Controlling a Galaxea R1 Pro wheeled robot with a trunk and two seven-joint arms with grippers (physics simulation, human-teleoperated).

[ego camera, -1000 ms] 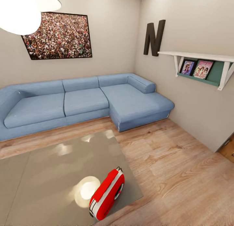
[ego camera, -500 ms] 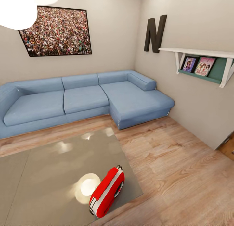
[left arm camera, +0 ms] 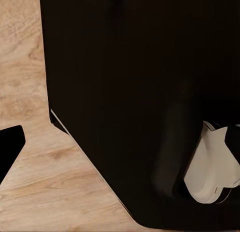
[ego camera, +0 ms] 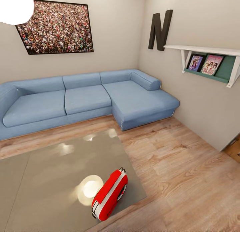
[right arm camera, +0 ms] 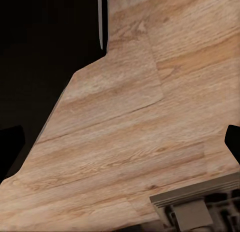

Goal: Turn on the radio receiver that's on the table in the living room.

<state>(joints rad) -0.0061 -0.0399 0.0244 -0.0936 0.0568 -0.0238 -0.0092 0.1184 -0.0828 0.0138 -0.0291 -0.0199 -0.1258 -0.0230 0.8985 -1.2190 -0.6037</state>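
The red radio receiver (ego camera: 110, 194) stands on the near right corner of the glossy grey-taupe table (ego camera: 50, 178), one narrow end toward me and its white edge band at the front. Its thin wire handle shows on top, and part of its round dial shows on the right face. In the left wrist view my left gripper (left arm camera: 120, 142) hangs open over wood floor, in front of my black base. In the right wrist view my right gripper (right arm camera: 120, 142) is open too, with one dark fingertip (right arm camera: 10, 149) at each side and only floor between them.
A blue L-shaped sofa (ego camera: 83, 98) runs along the far wall under a crowd photo (ego camera: 55, 27). On the right wall are a black letter N (ego camera: 160, 29) and a white shelf (ego camera: 210, 60) with pictures. Wood floor (ego camera: 180, 172) lies to the right of the table. A white lamp (ego camera: 13, 5) hangs at the upper left.
The whole head view has shifted slightly, so the camera has tilted a little downward. The radio stays in the same place on the table.
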